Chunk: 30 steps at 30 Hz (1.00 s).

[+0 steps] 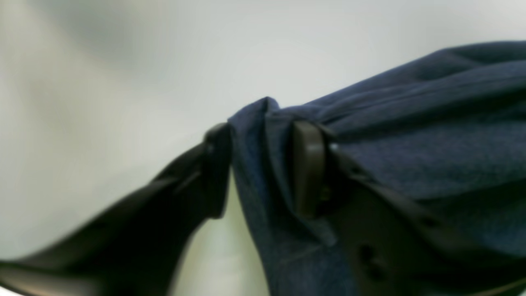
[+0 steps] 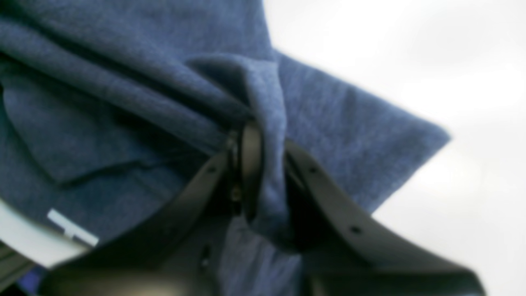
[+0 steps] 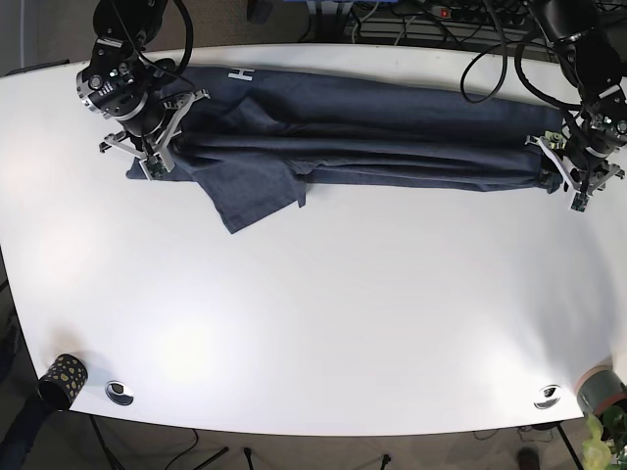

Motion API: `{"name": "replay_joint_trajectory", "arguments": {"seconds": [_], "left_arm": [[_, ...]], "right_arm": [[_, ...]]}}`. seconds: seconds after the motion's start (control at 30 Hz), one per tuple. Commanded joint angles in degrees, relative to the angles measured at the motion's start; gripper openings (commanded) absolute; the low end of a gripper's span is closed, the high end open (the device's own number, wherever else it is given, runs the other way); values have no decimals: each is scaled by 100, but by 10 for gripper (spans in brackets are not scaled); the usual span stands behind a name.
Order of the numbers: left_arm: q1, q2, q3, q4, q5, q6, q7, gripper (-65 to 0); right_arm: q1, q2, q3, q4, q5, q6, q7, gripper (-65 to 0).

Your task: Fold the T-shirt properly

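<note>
- The T-shirt (image 3: 362, 137), of dark navy cloth, is laid across the far part of the white table (image 3: 323, 323) as a long narrow band which runs from the far left to the far right of the base view.
- The cloth is gathered in several long folds along this band, and white letters can be seen near its far left edge.
- One sleeve (image 3: 250, 191) is spread out from the band toward the near side, at the left part of the shirt, and it lies flat on the table.
- The left end of the band is gripped by the right gripper (image 3: 147, 137). In the right wrist view a thick bunch of the cloth is pinched between the black fingers (image 2: 250, 172), so the gripper (image 2: 267, 176) is closed narrow on the T-shirt (image 2: 123, 123).
- The right end of the band is being let go by the left gripper (image 3: 573, 166). In the left wrist view a fold of the cloth is seen between the two pads (image 1: 308, 168), and the gripper (image 1: 263, 168) is opening.
- Both wrist views are blurred, and small details of the cloth cannot be told there.
- A small dark cup with light dots (image 3: 61, 380) is placed at the near left edge of the table, well apart from the shirt.
- A grey roll of tape (image 3: 600, 388) is seen at the near right corner.
- Black cables (image 3: 470, 39) are hung behind the far edge of the table.
</note>
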Motion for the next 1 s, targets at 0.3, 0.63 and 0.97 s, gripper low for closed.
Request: {"name": "replay_joint_trajectory", "arguments": {"seconds": [0.3, 0.63, 0.97], "left_arm": [[-21, -307, -54, 371, -30, 49, -49, -290], [-12, -96, 148, 1681, -144, 49, 13, -290], [-30, 133, 412, 1470, -813, 49, 637, -292]], "right_arm": [[-189, -347, 938, 359, -19, -49, -197, -195], [48, -84, 982, 394, 1159, -49, -276, -195], [857, -101, 990, 271, 1221, -49, -1094, -197]]}}
